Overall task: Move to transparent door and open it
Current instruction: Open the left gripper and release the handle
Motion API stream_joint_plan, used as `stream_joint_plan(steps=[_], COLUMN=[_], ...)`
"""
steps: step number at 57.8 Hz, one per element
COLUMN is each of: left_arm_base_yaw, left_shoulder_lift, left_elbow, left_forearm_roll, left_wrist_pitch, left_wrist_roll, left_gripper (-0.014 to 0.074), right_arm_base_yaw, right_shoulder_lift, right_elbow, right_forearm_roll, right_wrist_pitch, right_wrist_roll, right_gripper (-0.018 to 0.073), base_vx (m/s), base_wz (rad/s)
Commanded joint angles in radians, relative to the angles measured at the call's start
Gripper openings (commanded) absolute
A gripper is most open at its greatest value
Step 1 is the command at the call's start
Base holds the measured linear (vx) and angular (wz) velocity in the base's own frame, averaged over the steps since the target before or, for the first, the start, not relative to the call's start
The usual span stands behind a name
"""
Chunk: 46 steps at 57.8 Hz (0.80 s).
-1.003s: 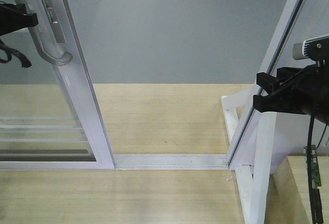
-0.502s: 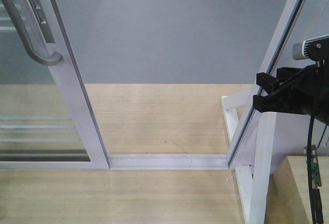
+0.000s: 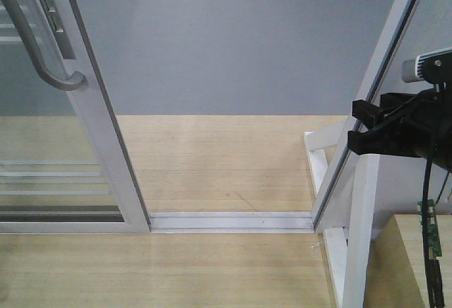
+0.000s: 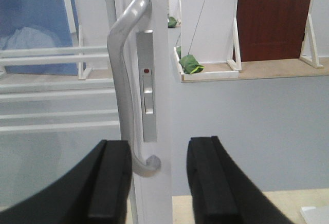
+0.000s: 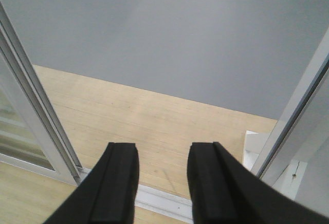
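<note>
The transparent door [image 3: 67, 103] stands at the left end of the floor track [image 3: 233, 221]. The left gripper [image 4: 157, 180], released, faces its handle [image 4: 123, 80]; right gripper [image 5: 159, 180] also released. Closing off-centre could slip from the handle.

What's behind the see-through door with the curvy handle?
Through the glass of the door beside the handle you can see white bars, a blue wall and grey floor. The white frame hides whatever is straight behind it.
</note>
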Motion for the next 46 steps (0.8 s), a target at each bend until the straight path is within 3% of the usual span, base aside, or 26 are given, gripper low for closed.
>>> stream_joint_plan(steps=[1, 9, 19, 31, 43, 46], left_arm_base_yaw=[-0.003, -0.003, 0.0, 0.0, -0.004, -0.005], left_shoulder_lift=[-0.066, -0.219, -0.432, -0.601, -0.649, -0.65], left_elbow=[0.018, 0.113, 0.203, 0.294, 0.487, 0.479], left_forearm_roll=[-0.009, -0.009, -0.009, -0.074, -0.111, -0.111], left_wrist_pitch=[-0.088, -0.098, -0.069, 0.004, -0.09, -0.023], left_wrist_roll=[-0.024, -0.032, -0.016, 0.135, 0.119, 0.082], left_gripper=[0.0347, 0.0244, -0.0001, -0.0007, -0.0007, -0.0007], right_arm_base_yaw=[-0.004, -0.004, -0.004, -0.004, -0.004, -0.004], right_shoulder_lift=[-0.007, -0.007, -0.007, -0.007, -0.007, -0.007], right_elbow=[-0.029, -0.029, -0.029, -0.029, -0.029, -0.029], right_forearm_roll=[-0.005, -0.005, -0.005, -0.005, -0.005, -0.005], right_wrist_pitch=[-0.074, -0.074, -0.074, -0.074, -0.074, -0.074], right_wrist_roll=[-0.005, -0.005, -0.005, -0.005, -0.005, -0.005], right_gripper=[0.0317, 0.0317, 0.0317, 0.0317, 0.0317, 0.0317], base_vx=[0.0, 0.0, 0.0, 0.0, 0.0, 0.0], base_wz=[0.0, 0.0, 0.0, 0.0, 0.0, 0.0])
